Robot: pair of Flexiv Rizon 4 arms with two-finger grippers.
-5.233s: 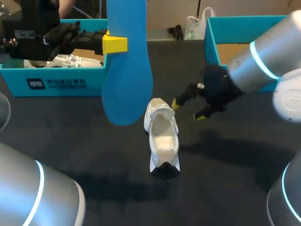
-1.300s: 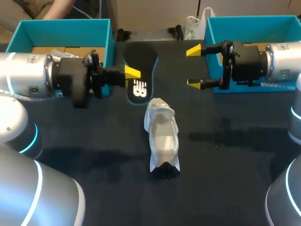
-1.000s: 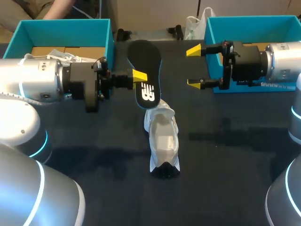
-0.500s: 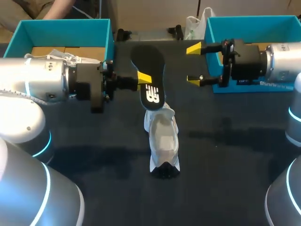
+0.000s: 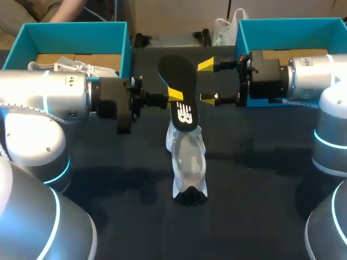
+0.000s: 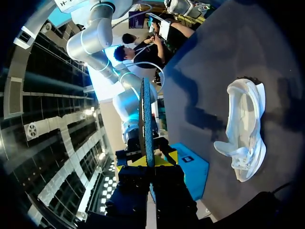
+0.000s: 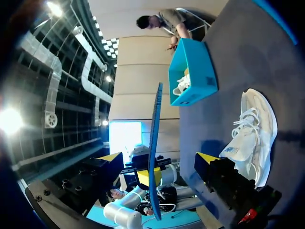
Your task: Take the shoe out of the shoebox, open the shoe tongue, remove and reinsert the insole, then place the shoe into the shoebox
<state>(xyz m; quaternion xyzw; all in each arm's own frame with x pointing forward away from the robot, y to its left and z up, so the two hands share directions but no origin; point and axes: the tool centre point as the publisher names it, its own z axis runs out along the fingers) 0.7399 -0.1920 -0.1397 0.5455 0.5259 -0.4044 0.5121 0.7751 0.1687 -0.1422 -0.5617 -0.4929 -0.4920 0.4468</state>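
A white shoe (image 5: 187,162) lies on the dark table with its opening toward the near side, also seen in the wrist views (image 6: 244,129) (image 7: 253,133). Above its toe end my left gripper (image 5: 174,94) (image 6: 148,161) is shut on the insole (image 5: 181,89), which is black on top and blue underneath and is held flat. My right gripper (image 5: 207,82) (image 7: 158,158) stands open just right of the insole. The insole's edge (image 7: 155,143) lines up with the gap between its fingers, untouched.
A teal shoebox (image 5: 70,31) at the far left holds another white shoe (image 5: 76,68). A second teal shoebox (image 5: 282,26) stands at the far right behind my right arm. The left box also shows beyond the shoe in the right wrist view (image 7: 193,76).
My left arm carried the insole rightward until it hangs over the shoe's toe end. My right gripper slid left and closed in on the insole, still open.
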